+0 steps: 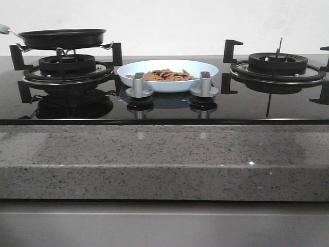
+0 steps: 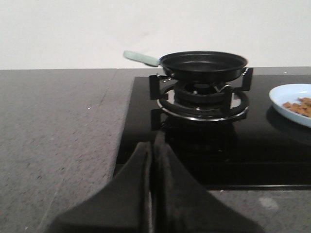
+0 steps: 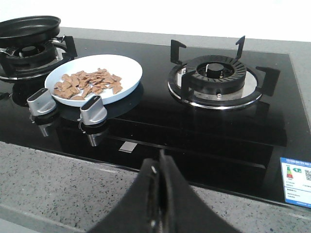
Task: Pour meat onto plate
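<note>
Brown strips of meat (image 1: 165,75) (image 3: 89,83) (image 2: 300,107) lie heaped in the pale blue-white plate (image 1: 205,67) (image 3: 129,69) (image 2: 282,94), which rests on the black glass hob between the two burners. A black frying pan (image 1: 61,38) (image 2: 203,65) (image 3: 28,26) with a pale green handle (image 2: 139,58) sits on the left burner and looks bare inside. My left gripper (image 2: 152,145) is shut on nothing, hovering in front of the hob well short of the pan. My right gripper (image 3: 162,160) is shut and empty above the stone counter's edge. Neither gripper shows in the front view.
Two silver knobs (image 1: 139,85) (image 1: 204,84) (image 3: 42,101) (image 3: 92,110) stand just in front of the plate. The right burner (image 1: 277,64) (image 3: 217,77) carries black pan supports with raised prongs. A speckled grey stone counter (image 1: 154,159) surrounds the hob; a label (image 3: 296,178) sits at its corner.
</note>
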Available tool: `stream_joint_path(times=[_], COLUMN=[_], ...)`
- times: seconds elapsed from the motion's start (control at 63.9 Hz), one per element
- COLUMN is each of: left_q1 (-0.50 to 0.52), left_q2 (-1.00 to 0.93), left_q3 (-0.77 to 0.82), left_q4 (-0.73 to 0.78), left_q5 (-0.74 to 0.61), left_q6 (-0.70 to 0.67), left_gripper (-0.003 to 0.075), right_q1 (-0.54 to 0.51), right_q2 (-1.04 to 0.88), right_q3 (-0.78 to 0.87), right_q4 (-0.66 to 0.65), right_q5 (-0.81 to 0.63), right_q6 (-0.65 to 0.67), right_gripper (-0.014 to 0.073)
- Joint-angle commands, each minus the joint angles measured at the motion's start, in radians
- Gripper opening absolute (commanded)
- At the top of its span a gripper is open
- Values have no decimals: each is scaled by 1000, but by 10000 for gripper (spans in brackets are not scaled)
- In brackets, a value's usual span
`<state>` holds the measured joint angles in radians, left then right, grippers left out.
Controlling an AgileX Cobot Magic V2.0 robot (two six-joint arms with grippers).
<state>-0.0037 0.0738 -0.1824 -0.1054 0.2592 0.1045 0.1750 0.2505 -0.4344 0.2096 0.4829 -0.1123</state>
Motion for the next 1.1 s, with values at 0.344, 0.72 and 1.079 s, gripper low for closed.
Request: stream_joint_path(times=[0.344,0.72,1.079], left_q1=[67,67,67], left_q2=[-94,-94,-94], left_q3=[192,192,192], left_q4=[-13,-38,-38], left_q5=[-147,-151,-151], left_q6=[-10,-10,-10], left_gripper=[-20,-20,-20], right_q1=[-5,-5,-5], right_q2=[8,8,8], right_q3=[-24,-24,-24], right_q4=[0,0,0], right_q5=[-83,-83,-83], right_q6=[-3,-3,-3], right_gripper=[-60,-60,-60])
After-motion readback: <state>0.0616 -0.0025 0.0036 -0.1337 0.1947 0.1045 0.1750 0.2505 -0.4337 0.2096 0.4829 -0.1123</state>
